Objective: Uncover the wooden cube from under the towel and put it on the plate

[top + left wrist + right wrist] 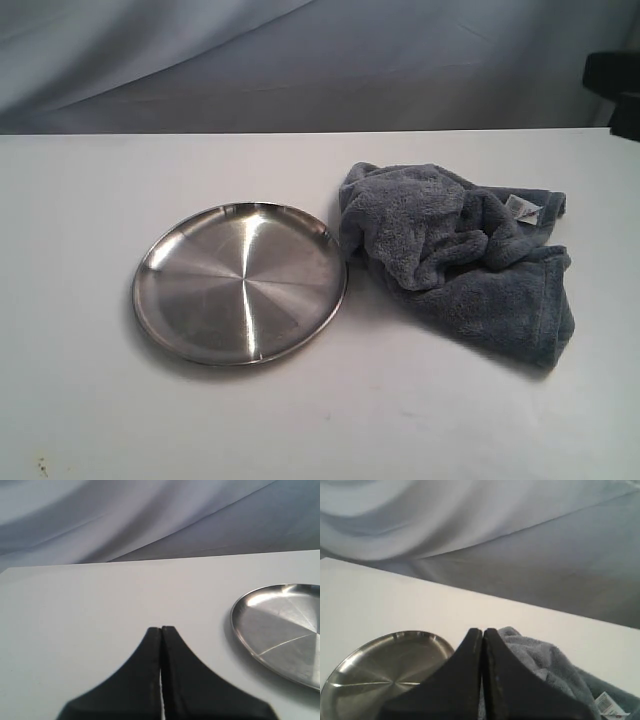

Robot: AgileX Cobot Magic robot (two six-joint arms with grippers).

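Towel (536,656) bunched just beyond closed right gripper (482,629), beside plate (380,680).

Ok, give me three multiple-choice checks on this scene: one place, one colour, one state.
1. In the exterior view, the towel lies where from the plate? A left, B right, C on top.
2. The towel's colour? A red, B yellow, C blue-grey.
3. The left gripper and right gripper are? A both shut and empty, B both open, C one gripping the towel.
Answers: 1 B, the towel is bunched by the plate's right rim. 2 C, its pile is blue-grey. 3 A, each wrist view shows jaws pressed together with nothing between.
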